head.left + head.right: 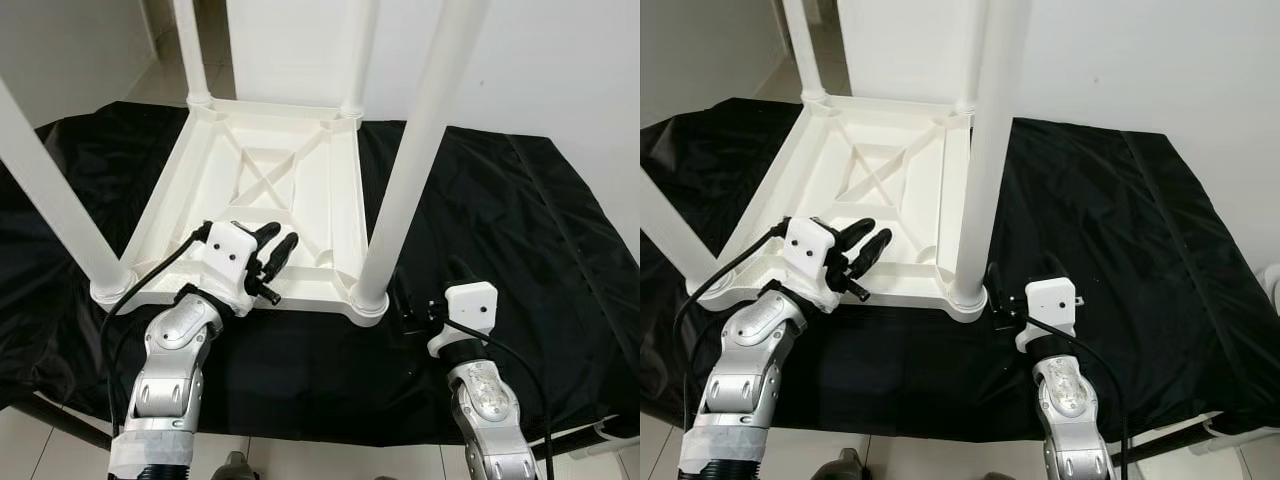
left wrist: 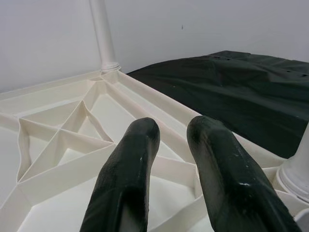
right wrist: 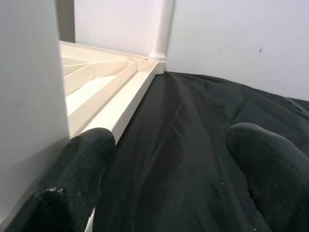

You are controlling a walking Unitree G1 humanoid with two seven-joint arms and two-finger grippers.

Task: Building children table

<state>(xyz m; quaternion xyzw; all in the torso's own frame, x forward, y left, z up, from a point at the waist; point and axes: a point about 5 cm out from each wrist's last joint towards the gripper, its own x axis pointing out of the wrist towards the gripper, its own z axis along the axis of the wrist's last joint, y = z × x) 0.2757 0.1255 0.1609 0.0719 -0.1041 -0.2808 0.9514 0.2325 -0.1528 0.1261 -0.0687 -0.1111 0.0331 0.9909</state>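
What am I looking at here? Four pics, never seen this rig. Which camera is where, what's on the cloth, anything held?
A humanoid robot with two silver arms. The two wide pictures come from its head camera, looking down; the two close ones look along each gripper's black fingers.

On the black cloth lies an upturned white plastic children's table, its four white legs pointing up.

The left gripper hovers over the table's ribbed underside, fingers a little apart, holding nothing. The right gripper hovers just above the cloth beside the near right leg, open, one finger close against that leg, gripping nothing.
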